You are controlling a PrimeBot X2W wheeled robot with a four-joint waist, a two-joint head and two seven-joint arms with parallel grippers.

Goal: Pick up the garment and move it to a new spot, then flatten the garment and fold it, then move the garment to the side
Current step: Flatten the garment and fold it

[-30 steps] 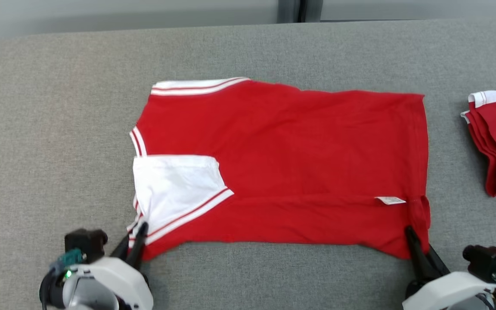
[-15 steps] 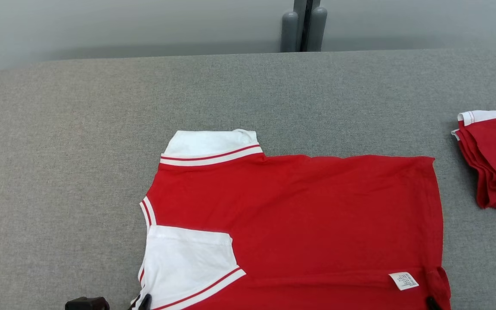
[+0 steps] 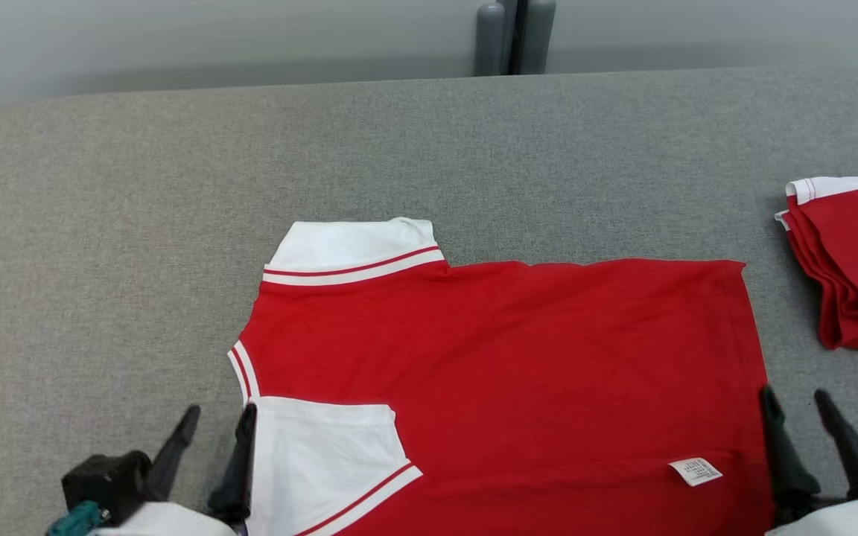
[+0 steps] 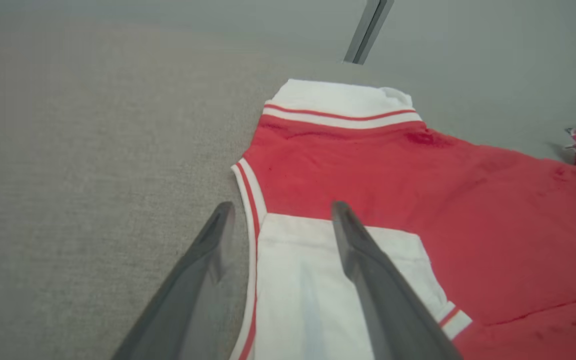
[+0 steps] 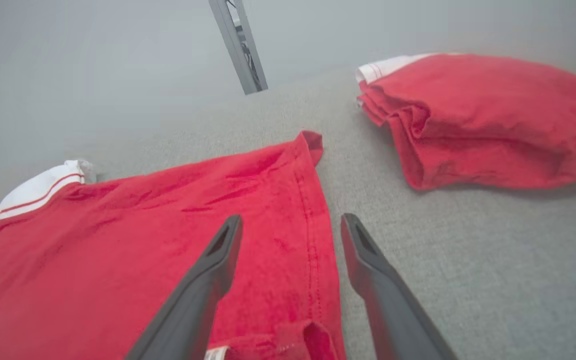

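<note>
garment [image 3: 503,372] lies flat on the grey surface [image 3: 101,260] between the two grippers. its long axis runs from one gripper across to the other. the white-trimmed end points toward the left gripper [image 3: 220,412] and the straight hem [image 3: 749,335] toward the right gripper [image 3: 794,394].

it is a soft red knit, roughly rectangular, with faint creases. a white flap [image 3: 351,246] edged by a thin red stripe sticks out at the corner ahead of the left gripper. a white panel [image 3: 317,454] with the same striped band lies folded over the red, just inside that gripper. a small white label [image 3: 695,471] sits near the right gripper, just inside its inner finger.

the left gripper's fingers stand spread and hold nothing; one is over the bare surface, the other over the white panel. the right gripper is likewise spread and empty, its inner finger over the stitched hem and its outer finger over the surface. whether any fingertip touches the cloth cannot be told.

a pile of folded red clothes [image 3: 857,260] lies ahead of the right gripper and to its outer side, apart from the garment. the surface is a coarse, woven-looking grey fabric.
</note>
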